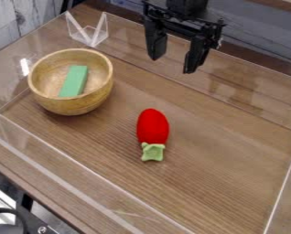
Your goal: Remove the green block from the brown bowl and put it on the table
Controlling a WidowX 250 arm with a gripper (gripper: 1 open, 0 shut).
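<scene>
The green block (pixel 73 82) is seen lying inside the brown bowl (pixel 44 99) at the left of the table (pixel 221 155), while the gripper (pixel 173 52) is held above the far side with its jaws spread and empty, and a red toy (pixel 152 131) lies mid-table.
</scene>
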